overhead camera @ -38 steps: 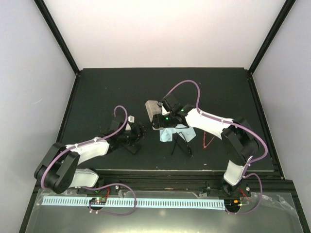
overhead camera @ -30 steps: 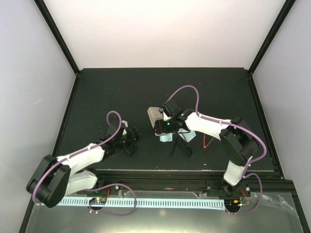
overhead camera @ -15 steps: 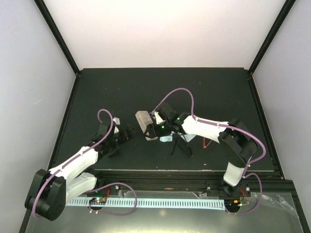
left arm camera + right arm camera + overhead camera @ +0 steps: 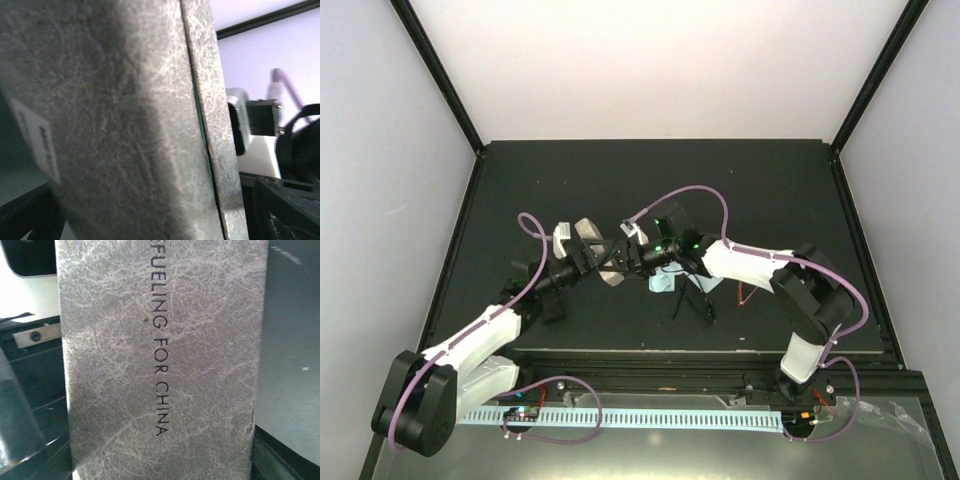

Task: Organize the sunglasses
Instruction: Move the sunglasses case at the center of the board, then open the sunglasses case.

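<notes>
A beige oblong case point(image 4: 611, 274) hangs above the table's middle, and my right gripper point(image 4: 623, 258) is shut on it. Its printed face point(image 4: 160, 365) fills the right wrist view, hiding the fingers. My left gripper point(image 4: 586, 254) has come in from the left and looks open, its jaws astride the case's other side. The case point(image 4: 125, 125) fills the left wrist view too. The black sunglasses point(image 4: 692, 299) lie unfolded on the table under the right forearm. The red sunglasses point(image 4: 748, 290) lie just right of them.
A light blue cloth point(image 4: 665, 283) lies under the right wrist beside the black sunglasses. A dark oblong thing point(image 4: 552, 310) rests by the left forearm. The dark table point(image 4: 570, 180) has a raised rim, with walls close behind.
The right gripper carried the beige case leftwards. The left arm swung up and right from the near left to meet it, and its jaws spread wider.
</notes>
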